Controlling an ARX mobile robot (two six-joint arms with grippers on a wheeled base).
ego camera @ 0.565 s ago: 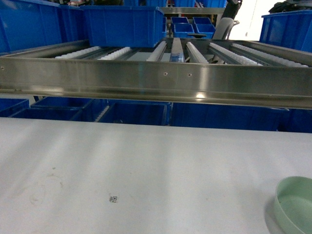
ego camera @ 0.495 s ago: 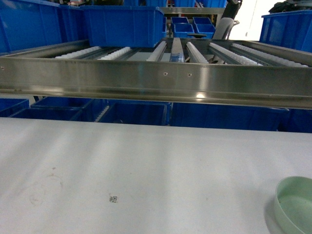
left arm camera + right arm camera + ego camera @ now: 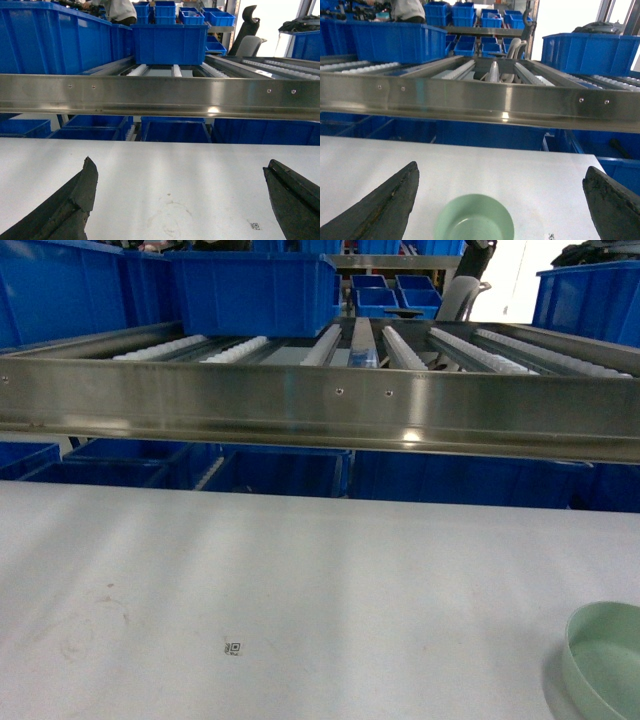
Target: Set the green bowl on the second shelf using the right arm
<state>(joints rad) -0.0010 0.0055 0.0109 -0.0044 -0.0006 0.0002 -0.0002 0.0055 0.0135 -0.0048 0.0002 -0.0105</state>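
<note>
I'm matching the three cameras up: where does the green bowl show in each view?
Head: green bowl at the bottom right corner, cut by the edge, on the white table.
Left wrist: not in it.
Right wrist: bottom centre, between the open jaws of the right gripper.
Shared landmark: the steel shelf rail.

The round pale mint-green bowl [image 3: 604, 660] at the white table's [image 3: 300, 580] near right corner is cut by the head view's edge; the small printed mark [image 3: 233, 647] is unreadable.
</note>
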